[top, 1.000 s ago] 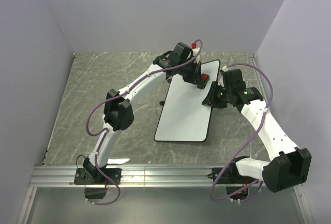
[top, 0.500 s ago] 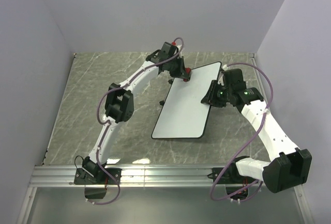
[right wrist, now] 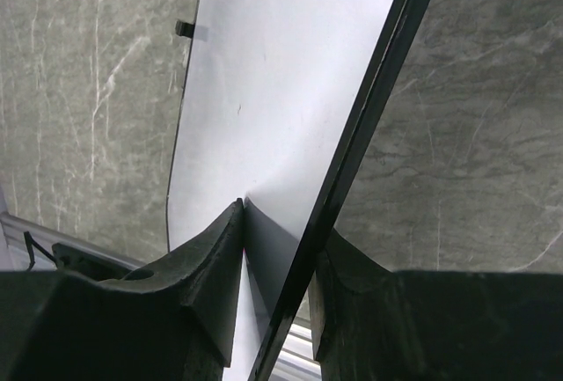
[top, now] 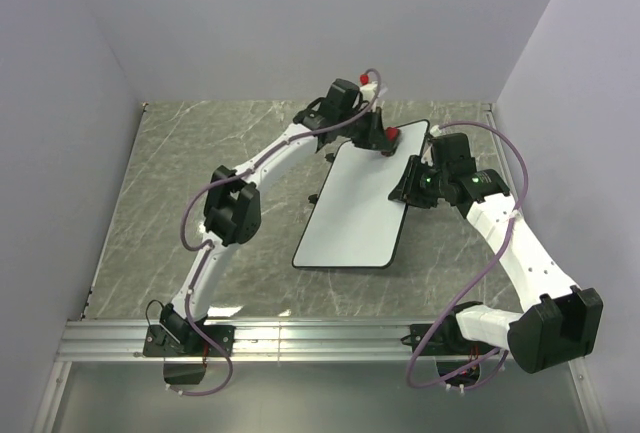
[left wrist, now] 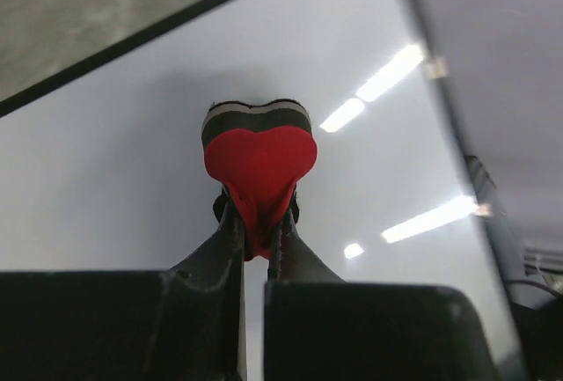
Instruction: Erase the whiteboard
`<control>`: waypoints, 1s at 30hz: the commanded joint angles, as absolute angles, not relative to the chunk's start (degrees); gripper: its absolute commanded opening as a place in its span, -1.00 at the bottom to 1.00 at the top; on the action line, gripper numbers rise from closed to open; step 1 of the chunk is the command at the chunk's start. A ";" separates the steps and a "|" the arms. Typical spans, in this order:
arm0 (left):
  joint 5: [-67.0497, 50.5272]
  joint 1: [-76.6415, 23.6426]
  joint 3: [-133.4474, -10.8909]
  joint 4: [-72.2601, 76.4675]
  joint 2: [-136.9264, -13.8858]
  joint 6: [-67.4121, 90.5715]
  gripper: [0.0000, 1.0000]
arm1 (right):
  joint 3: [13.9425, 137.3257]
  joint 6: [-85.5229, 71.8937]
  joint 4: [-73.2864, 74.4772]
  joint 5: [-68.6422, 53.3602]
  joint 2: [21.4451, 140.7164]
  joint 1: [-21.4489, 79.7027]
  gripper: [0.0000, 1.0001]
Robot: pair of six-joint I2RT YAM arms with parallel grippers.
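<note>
The whiteboard is held tilted up off the marbled table by the right gripper, right of centre with its long side running away from the arms. Its white face shows no writing in any view, so the wiping looks to be at or near its end. The red eraser has its felt face pressed against the board close to the far right corner, its waist clenched between the left gripper fingers. The right gripper pinches the board's right edge, one finger on the white face and the other outside the black frame, so the next sweep needs the pad flat and that hold steady.
</note>
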State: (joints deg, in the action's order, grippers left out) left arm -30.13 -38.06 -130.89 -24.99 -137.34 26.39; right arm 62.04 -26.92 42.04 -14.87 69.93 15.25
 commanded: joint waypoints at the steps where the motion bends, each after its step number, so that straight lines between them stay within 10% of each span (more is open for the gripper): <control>1: -43.50 -46.05 -130.97 -24.17 -135.71 28.56 -0.99 | 59.33 -18.54 42.98 -20.57 74.18 19.69 -1.00; 30: -22.67 -35.07 -123.50 -33.93 -140.45 31.47 -1.00 | 58.89 -17.66 43.86 -19.78 74.00 19.69 -1.00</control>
